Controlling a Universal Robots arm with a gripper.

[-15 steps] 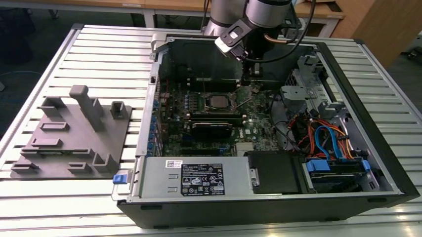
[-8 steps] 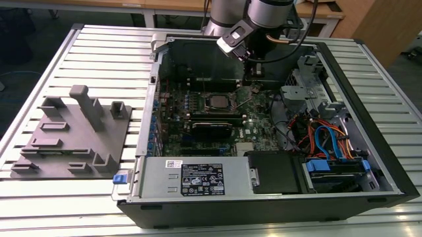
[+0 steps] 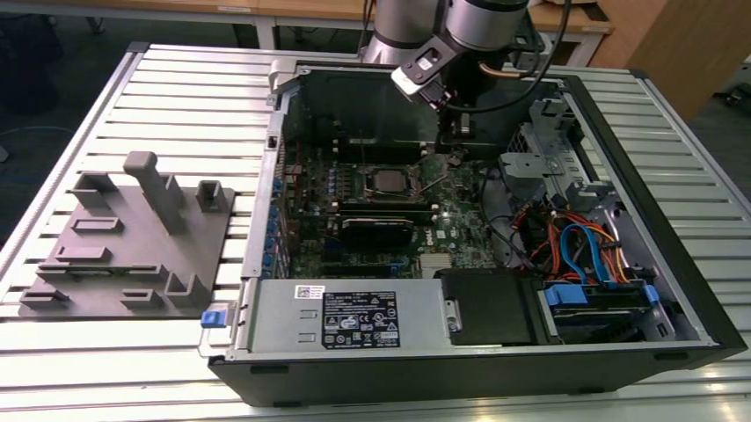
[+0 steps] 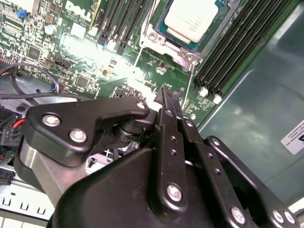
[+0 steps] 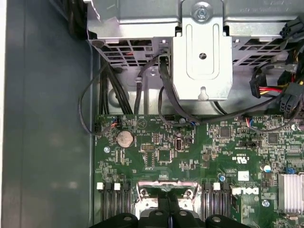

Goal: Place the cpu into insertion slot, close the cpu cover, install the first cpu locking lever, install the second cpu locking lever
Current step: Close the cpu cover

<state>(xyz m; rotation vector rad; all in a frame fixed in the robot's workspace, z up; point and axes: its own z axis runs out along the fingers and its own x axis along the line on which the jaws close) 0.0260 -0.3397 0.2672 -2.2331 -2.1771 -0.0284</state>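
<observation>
The cpu (image 4: 195,19), a silver-grey square chip, lies in the insertion slot (image 3: 385,180) in the middle of the motherboard. The cpu cover (image 4: 171,43), a silvery frame, lies flat around the chip. Two thin wire locking levers (image 4: 137,59) (image 4: 187,88) stick out from the socket's corners toward my gripper. My gripper (image 4: 170,95) is shut with nothing between its black fingers. It hovers above the board just beside the socket, between the two levers. The exterior view places the gripper (image 3: 451,149) to the right of the socket and a little behind it. In the first wrist view its fingertips (image 5: 168,211) overlap the socket's edge (image 5: 166,192).
The open computer case (image 3: 657,176) lies on a slatted table. Long black memory slots (image 4: 237,52) flank the socket. A metal drive cage (image 5: 202,57) and loose cables (image 3: 575,246) fill the case's right side. A grey fixture block (image 3: 129,237) stands on the table at the exterior view's left.
</observation>
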